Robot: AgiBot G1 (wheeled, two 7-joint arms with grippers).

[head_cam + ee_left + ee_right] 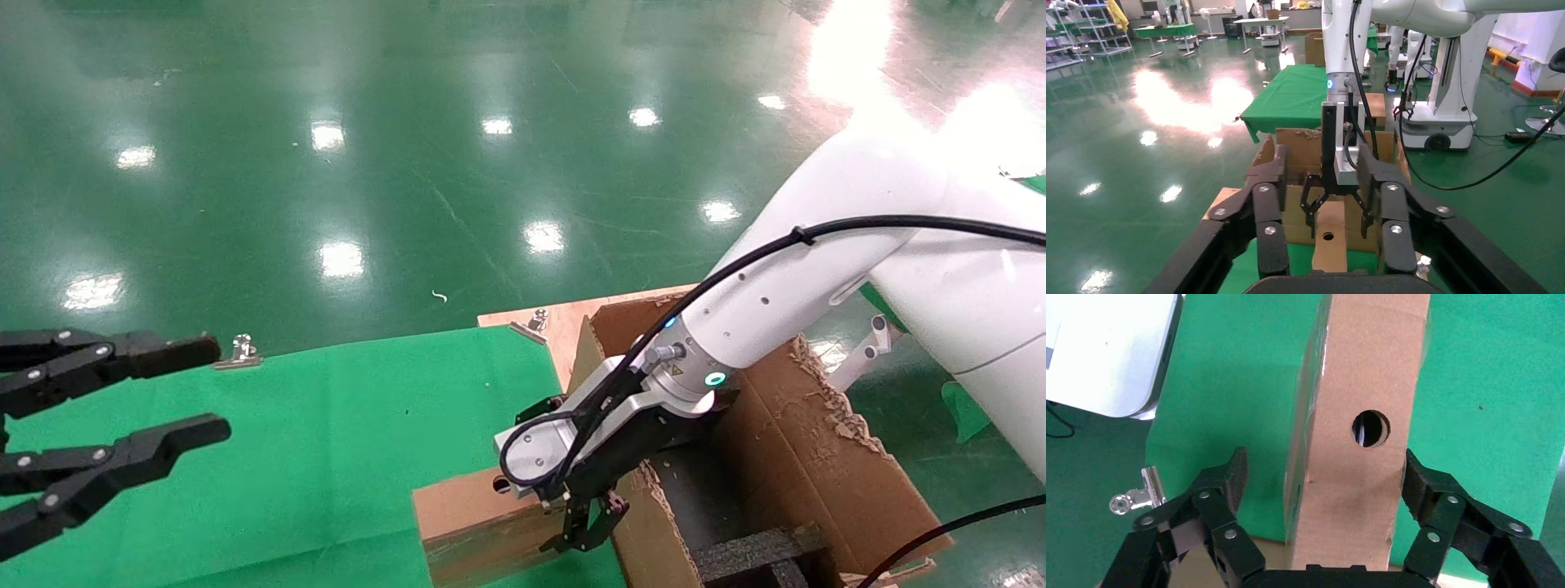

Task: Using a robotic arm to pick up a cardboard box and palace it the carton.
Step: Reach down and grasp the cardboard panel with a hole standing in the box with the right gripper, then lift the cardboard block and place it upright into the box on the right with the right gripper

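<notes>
The cardboard box (474,523), small and brown with a round hole, stands on its narrow edge on the green cloth right beside the carton (817,457). The white robotic arm (817,245) reaches down over it. My right gripper (584,531) is open and straddles the box (1358,478): one finger (1229,484) stands clear of it and the other finger (1419,484) sits close against its side. The large carton has ragged flaps and black foam inside. My left gripper (208,388) is parked open at the left, holding nothing.
A green cloth (343,441) covers the table, fixed with metal clips (239,353) at its far edge. A bare wooden board edge (564,322) shows behind the carton. Glossy green floor lies beyond. In the left wrist view, other tables and a white robot base (1438,122) stand behind the carton.
</notes>
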